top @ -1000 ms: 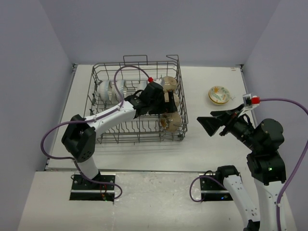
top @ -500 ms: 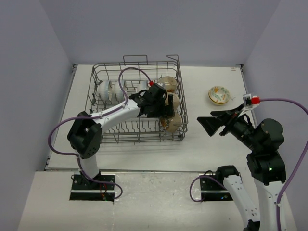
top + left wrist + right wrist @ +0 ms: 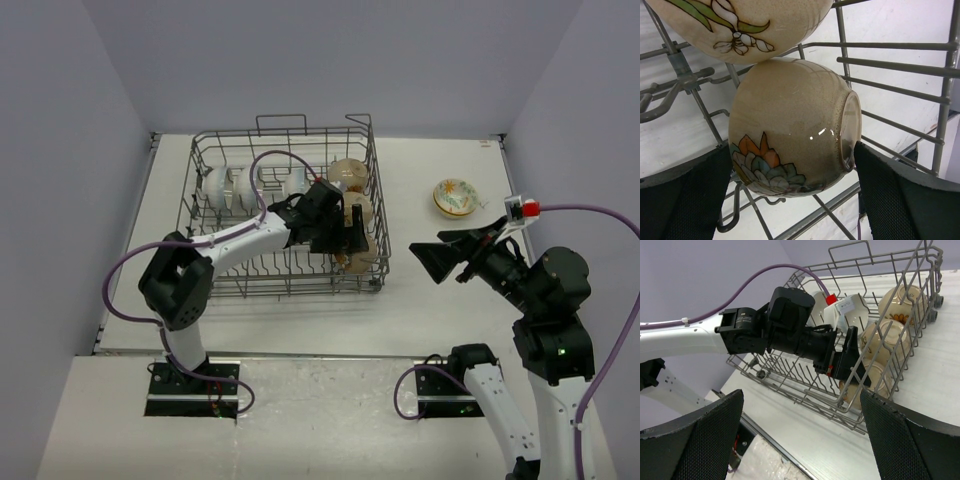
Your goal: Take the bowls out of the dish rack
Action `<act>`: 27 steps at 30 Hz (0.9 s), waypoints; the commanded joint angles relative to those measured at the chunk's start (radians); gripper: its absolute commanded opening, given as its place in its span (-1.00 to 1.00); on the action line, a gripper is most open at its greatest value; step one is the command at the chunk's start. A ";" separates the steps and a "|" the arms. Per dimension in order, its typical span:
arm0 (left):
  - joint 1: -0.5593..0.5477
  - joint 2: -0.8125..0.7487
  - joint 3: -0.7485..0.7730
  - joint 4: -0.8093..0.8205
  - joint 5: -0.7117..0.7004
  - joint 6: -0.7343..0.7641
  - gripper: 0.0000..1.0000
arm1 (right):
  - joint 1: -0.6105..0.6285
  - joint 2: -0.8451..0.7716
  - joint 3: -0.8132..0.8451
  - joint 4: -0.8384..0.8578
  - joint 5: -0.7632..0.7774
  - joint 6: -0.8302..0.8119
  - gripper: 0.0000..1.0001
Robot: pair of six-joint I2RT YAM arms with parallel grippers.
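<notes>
Your left gripper (image 3: 348, 235) straddles the tan bowl (image 3: 790, 125) standing on edge in the rack (image 3: 260, 280), jaws fully spread, ready to close. The right gripper (image 3: 432, 258) hovers wide, empty.

We look on three plain walls (image 3: 330, 60) of pale lavender-grey closing in a white table (image 3: 300, 322). Just beside its near edge lies a speckled off-white board (image 3: 320, 420). We find the light soft and even, with only faint shadows.

The right wall of the dish rack (image 3: 895, 62) and a second bowl (image 3: 740, 25) crowd the near tan bowl (image 3: 790, 125); the table (image 3: 420, 300) just right of it is free.
</notes>
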 commanded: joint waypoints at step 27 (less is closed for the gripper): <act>-0.005 -0.134 -0.207 0.423 0.163 -0.138 0.74 | 0.002 0.008 -0.017 0.021 -0.004 -0.023 0.98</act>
